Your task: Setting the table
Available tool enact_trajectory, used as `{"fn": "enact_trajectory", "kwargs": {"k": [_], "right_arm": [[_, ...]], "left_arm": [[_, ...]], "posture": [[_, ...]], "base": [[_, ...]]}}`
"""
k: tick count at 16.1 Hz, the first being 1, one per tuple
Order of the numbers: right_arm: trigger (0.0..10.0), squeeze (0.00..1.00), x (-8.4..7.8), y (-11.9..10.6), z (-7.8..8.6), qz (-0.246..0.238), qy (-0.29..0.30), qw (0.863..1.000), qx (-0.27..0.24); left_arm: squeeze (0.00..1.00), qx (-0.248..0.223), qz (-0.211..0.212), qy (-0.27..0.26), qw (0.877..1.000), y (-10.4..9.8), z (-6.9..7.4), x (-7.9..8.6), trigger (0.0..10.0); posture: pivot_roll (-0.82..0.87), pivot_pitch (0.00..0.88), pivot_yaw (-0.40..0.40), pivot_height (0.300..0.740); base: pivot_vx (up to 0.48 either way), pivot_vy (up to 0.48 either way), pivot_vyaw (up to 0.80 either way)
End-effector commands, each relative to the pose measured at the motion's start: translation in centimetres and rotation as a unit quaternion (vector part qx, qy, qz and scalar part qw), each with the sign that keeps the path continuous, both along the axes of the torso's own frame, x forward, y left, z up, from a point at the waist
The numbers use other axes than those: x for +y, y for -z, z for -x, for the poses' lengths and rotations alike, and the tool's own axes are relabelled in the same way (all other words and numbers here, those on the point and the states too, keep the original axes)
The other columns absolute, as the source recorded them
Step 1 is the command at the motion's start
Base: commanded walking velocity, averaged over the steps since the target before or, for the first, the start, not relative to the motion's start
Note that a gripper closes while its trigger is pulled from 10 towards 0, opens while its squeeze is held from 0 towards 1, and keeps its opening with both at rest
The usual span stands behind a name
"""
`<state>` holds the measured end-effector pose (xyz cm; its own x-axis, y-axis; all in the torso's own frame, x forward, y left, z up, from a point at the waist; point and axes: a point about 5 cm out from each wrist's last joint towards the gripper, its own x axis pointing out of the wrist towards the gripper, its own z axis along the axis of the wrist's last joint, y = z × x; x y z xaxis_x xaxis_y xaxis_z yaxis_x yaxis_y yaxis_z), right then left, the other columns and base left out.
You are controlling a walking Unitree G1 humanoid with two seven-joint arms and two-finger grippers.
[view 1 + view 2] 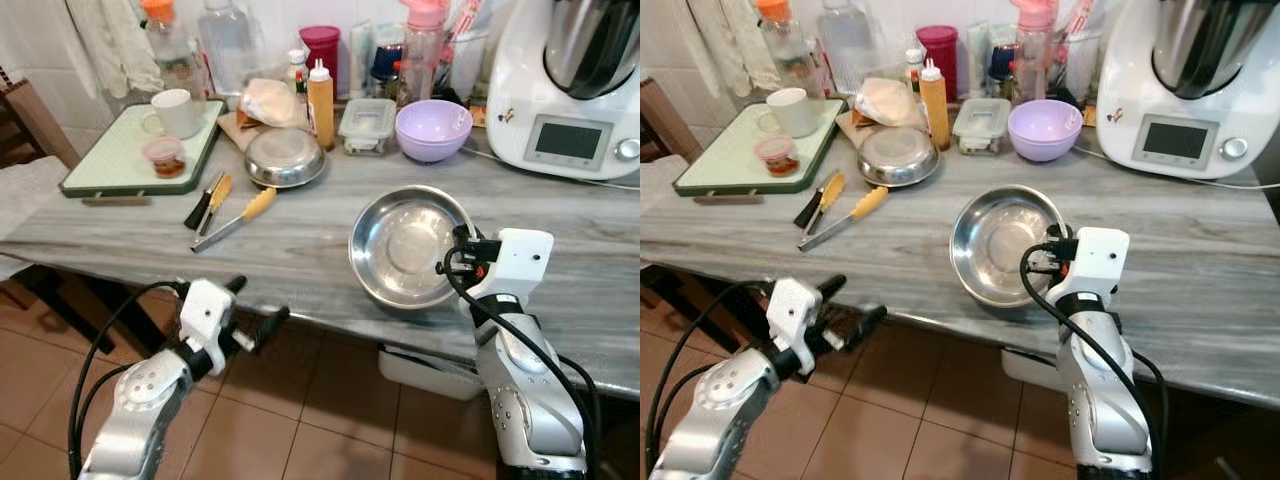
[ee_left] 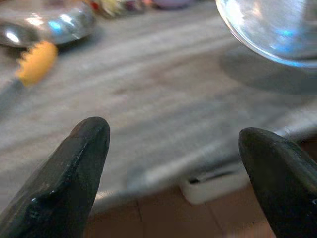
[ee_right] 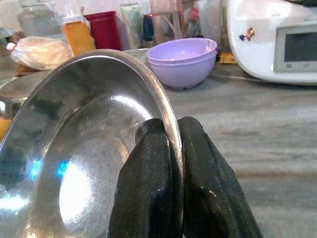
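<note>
Right gripper (image 3: 171, 173) pinches the rim of the steel bowl (image 1: 410, 245) — one finger inside, one outside, pressed tight on the metal. The bowl is tilted, lifted off the grey worktop (image 1: 300, 240) near its front edge. Behind the bowl: purple bowls (image 1: 433, 128), a clear lidded box (image 1: 367, 123), a white kitchen machine (image 1: 570, 90). To the bowl's left — yellow-tipped metal tongs, an upturned steel dish (image 1: 285, 157), further left a green tray (image 1: 130, 155) carrying a white mug (image 1: 175, 112). Left gripper (image 2: 173, 168) hangs in front of the worktop edge, left of the bowl, fingers spread wide, holding nothing.
</note>
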<state>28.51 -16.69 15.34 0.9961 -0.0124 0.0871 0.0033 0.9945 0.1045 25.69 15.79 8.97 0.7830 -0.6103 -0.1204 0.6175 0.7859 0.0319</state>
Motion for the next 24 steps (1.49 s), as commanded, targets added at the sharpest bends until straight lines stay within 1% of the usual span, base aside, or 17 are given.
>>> {"fn": "enact_trajectory", "kwargs": {"k": [1,4,7,9,13,15,16,17,20,24], "right_arm": [[10.0,0.0,0.0,0.0,0.0,-0.011,0.003,1.0,0.002],[10.0,0.0,0.0,0.2,-0.3,-0.021,0.006,1.0,0.008],[10.0,0.0,0.4,0.9,-1.6,-0.104,0.012,0.994,0.041],[10.0,0.0,0.8,1.3,-2.0,-0.138,0.005,0.989,0.055],[10.0,0.0,2.2,2.4,-2.0,-0.172,-0.015,0.981,0.088],[10.0,0.0,2.5,2.8,-1.9,-0.177,-0.021,0.979,0.1],[10.0,0.0,2.8,3.2,-1.9,-0.191,-0.023,0.975,0.109],[10.0,0.0,2.7,3.6,-1.9,-0.195,-0.017,0.973,0.119],[10.0,0.0,2.1,4.4,-1.8,-0.193,0.008,0.971,0.139],[10.0,0.0,1.5,4.7,-1.8,-0.171,0.031,0.973,0.154]], "left_arm": [[0.0,0.009,-0.002,0.023,1.0,-0.2,0.2,-0.2,10.0],[0.0,0.013,-0.003,0.047,0.999,-0.2,0.4,-0.4,10.0],[0.0,0.015,-0.004,0.054,0.998,-0.1,0.5,-0.5,10.0],[0.0,0.017,-0.002,0.057,0.998,0.1,0.5,-0.7,10.0],[0.0,0.016,0.004,0.06,0.998,0.2,0.4,-1.3,10.0],[0.0,0.014,0.008,0.06,0.998,0.0,0.3,-1.5,10.0],[0.0,0.012,0.02,0.057,0.998,-0.4,0.1,-1.7,10.0],[0.0,0.006,0.023,0.06,0.998,-0.9,0.0,-1.9,10.0],[0.0,0.0,0.024,0.061,0.998,-1.2,0.1,-2.0,10.0],[0.0,0.0,0.024,0.06,0.998,-1.0,0.1,-2.1,10.0]], "posture": [[-0.05,0.097,0.085,0.74],[-0.05,0.098,0.088,0.74],[-0.05,0.095,0.094,0.74],[-0.05,0.095,0.094,0.74],[-0.05,0.08,0.085,0.74],[-0.05,0.08,0.085,0.74],[-0.05,0.079,0.082,0.74],[-0.05,0.08,0.079,0.74],[-0.05,0.08,0.078,0.74],[-0.06,0.077,0.078,0.74]], "base": [[0.0,0.0,0.0],[0.0,0.0,0.0],[0.0,0.0,0.0],[0.0,0.0,0.0],[0.0,0.0,0.0],[0.0,0.0,0.0],[0.0,0.0,0.0],[0.0,0.0,0.0],[0.0,0.0,0.0],[0.0,0.0,0.0]]}}
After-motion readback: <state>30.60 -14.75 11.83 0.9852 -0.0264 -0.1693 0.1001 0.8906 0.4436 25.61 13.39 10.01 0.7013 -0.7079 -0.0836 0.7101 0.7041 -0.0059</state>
